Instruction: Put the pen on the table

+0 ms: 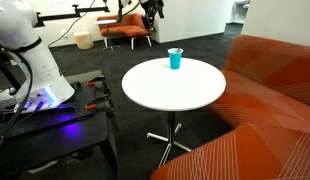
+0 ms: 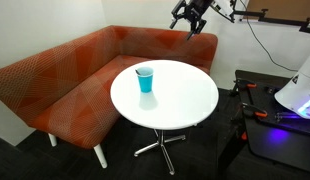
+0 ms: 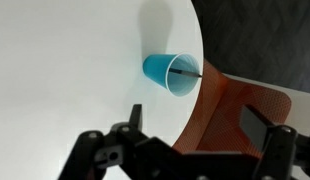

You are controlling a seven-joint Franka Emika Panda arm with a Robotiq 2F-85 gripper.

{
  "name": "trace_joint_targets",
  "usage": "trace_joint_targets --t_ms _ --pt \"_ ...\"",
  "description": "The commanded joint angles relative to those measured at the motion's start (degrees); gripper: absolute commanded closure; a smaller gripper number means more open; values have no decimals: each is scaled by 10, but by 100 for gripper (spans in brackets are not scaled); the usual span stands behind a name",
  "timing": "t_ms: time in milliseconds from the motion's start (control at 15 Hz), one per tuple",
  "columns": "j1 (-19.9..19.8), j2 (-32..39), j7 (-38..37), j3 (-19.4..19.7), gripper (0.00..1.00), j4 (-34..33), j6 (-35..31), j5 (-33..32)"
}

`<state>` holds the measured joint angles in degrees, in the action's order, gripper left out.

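A cyan cup (image 3: 167, 72) stands near the edge of the round white table (image 3: 75, 60). A thin dark pen (image 3: 185, 72) sits inside it, seen only in the wrist view. The cup (image 1: 175, 59) and table (image 1: 180, 90) show in both exterior views, as do the cup (image 2: 145, 79) and table (image 2: 180, 100); the pen is too small to make out there. My gripper (image 3: 195, 128) is open and empty, high above the table and the cup. It is near the top edge in both exterior views (image 1: 150, 8) (image 2: 188, 15).
An orange corner sofa (image 1: 275, 95) (image 2: 65, 75) wraps around the table's far side. The dark bench with the white robot base (image 1: 40, 75) (image 2: 295, 95) and red-handled tools stands beside the table. An orange chair (image 1: 125, 30) is in the background.
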<state>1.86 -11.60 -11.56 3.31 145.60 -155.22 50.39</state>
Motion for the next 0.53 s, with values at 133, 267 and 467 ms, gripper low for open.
trace_joint_targets --t_ms 133,267,467 --pt "67 10 100 36 0 -45 -7 246" --pt "83 15 160 54 0 -66 6 347" --pt "90 37 264 84 0 -96 55 497"
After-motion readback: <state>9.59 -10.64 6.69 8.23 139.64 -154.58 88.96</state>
